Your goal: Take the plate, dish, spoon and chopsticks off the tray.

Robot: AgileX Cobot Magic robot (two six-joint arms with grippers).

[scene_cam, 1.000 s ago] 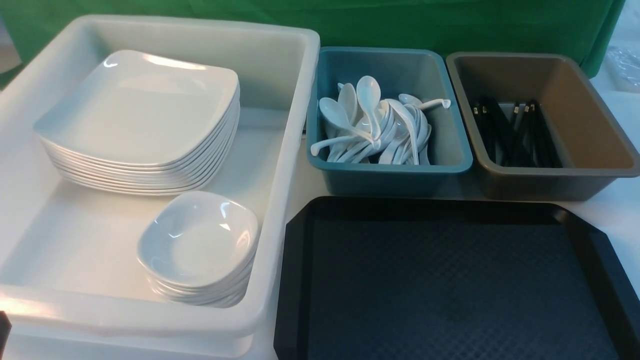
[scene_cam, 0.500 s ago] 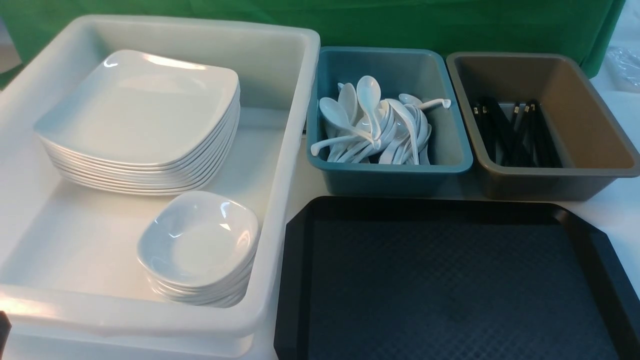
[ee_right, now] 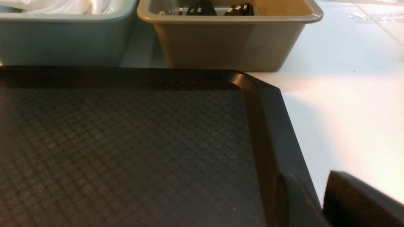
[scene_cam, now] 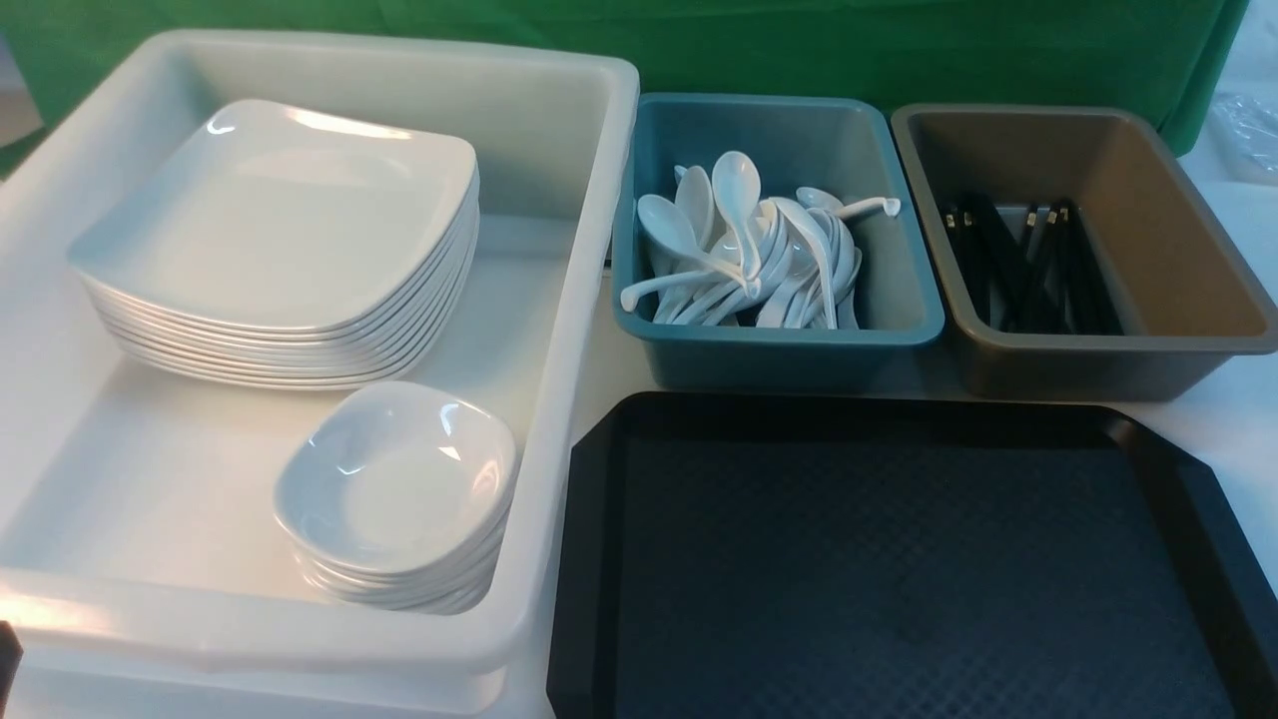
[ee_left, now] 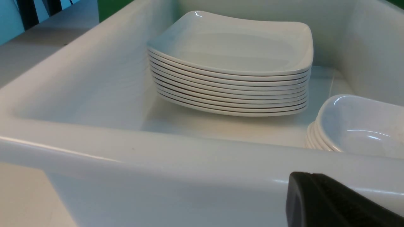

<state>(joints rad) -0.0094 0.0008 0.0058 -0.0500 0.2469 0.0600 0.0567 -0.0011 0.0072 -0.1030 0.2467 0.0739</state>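
The tray (scene_cam: 899, 559) lies bare on the worktop (ee_right: 347, 94), its diamond-patterned floor carrying nothing in any view, so the clearing looks done. The plate (scene_cam: 280, 210) tops a stack in the white tub (scene_cam: 300, 639), straight ahead of the left hand (ee_left: 334, 201), and the dish (scene_cam: 394, 484) crowns a smaller stack nearer that hand. The spoon cannot be picked out from the pile in the teal bin (scene_cam: 779, 340), nor the chopsticks from those in the tan bin (scene_cam: 1098, 364), both beyond the tray from the right hand (ee_right: 315, 201). That hand hangs over the tray's near right rim, parted a little, holding nothing. The left hand sits closed and empty just outside the tub's near wall. Nothing blocks either arm.
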